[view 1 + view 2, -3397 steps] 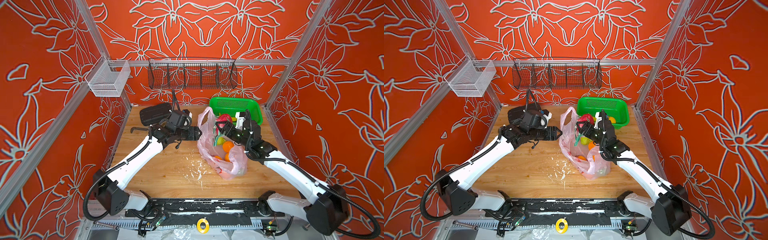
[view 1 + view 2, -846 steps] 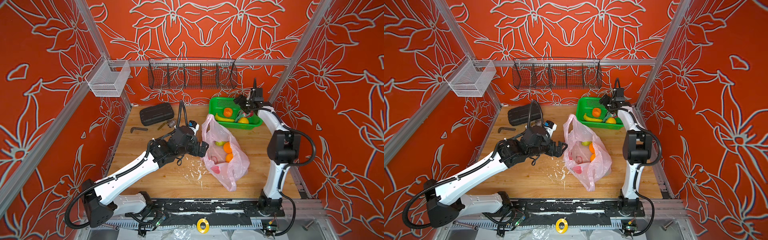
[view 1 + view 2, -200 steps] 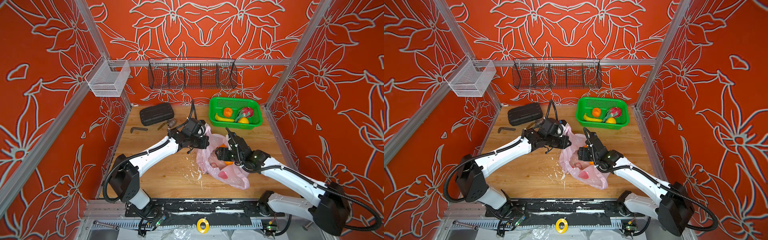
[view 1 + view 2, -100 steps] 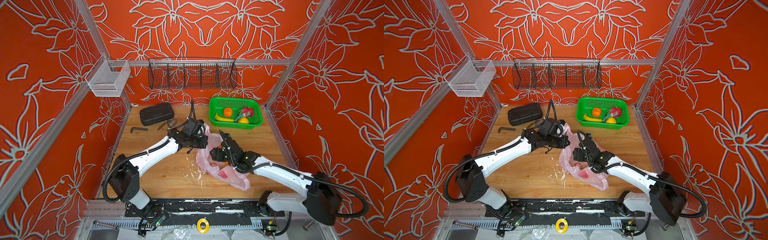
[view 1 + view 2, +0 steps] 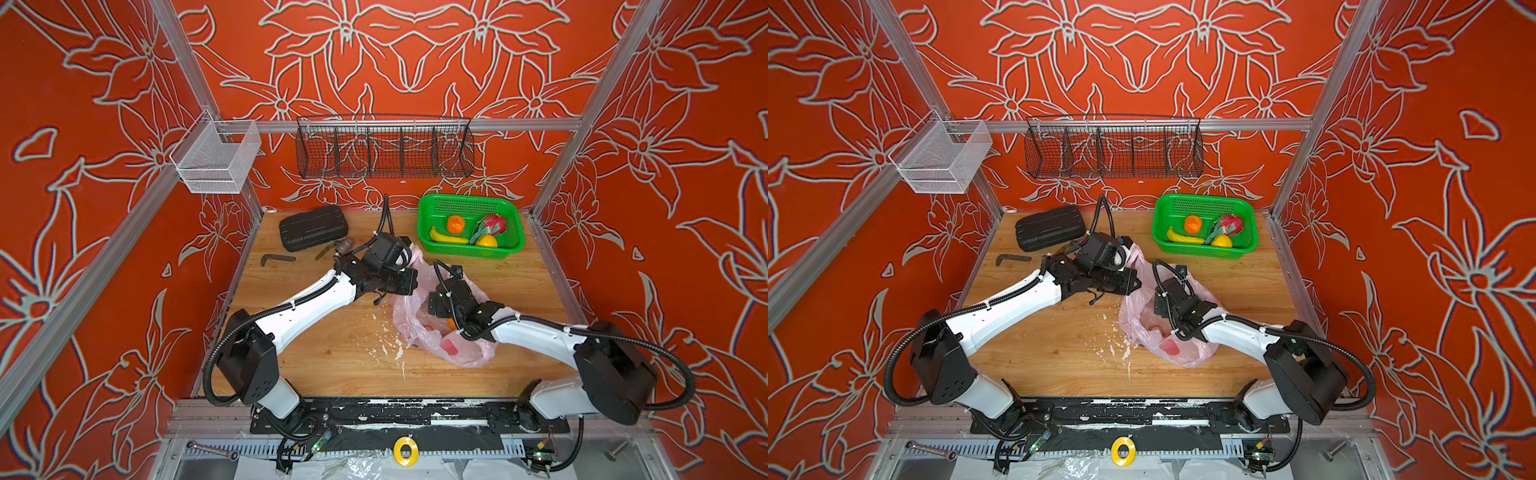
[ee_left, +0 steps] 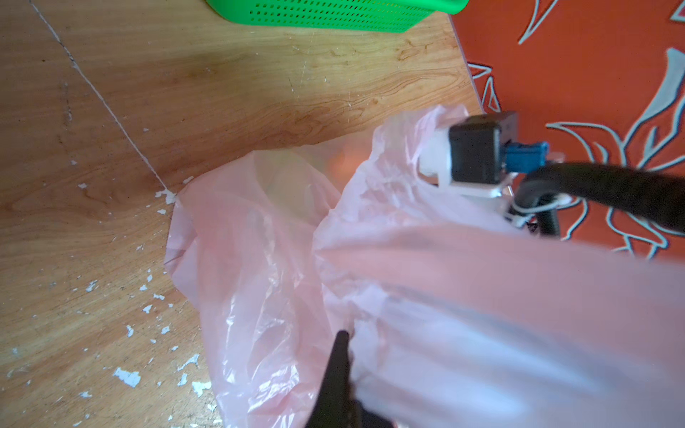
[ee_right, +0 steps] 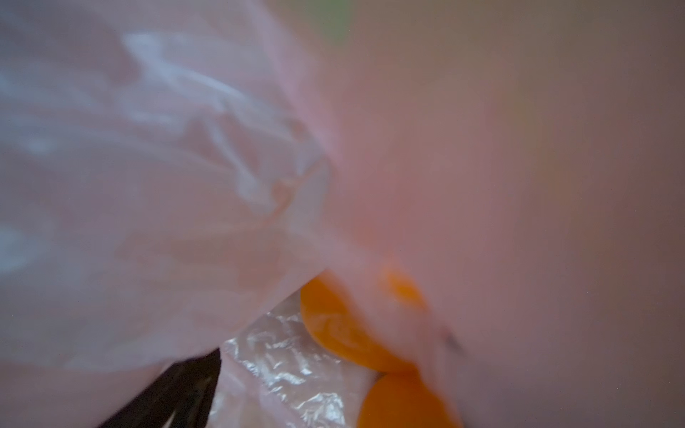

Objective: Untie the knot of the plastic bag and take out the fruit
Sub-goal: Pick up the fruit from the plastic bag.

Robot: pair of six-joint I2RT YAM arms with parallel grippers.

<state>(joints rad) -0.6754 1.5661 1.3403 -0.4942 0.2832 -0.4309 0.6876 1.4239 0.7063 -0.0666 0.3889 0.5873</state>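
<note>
Pinching the plastic bag (image 5: 473,355) by its rim with left gripper (image 5: 410,281), in front of the green basket (image 5: 465,252), probably to keep the mouth wide. Reaching inside with right gripper (image 5: 436,301) toward oranges (image 7: 341,326); apart or together, cannot tell.

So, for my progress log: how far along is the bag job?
Done: bag open; basket holds an orange, banana, dragon fruit and yellow fruit. In hand: left gripper pinches the bag's edge, right gripper reaches inside. Left: at least two oranges in the bag.
</note>
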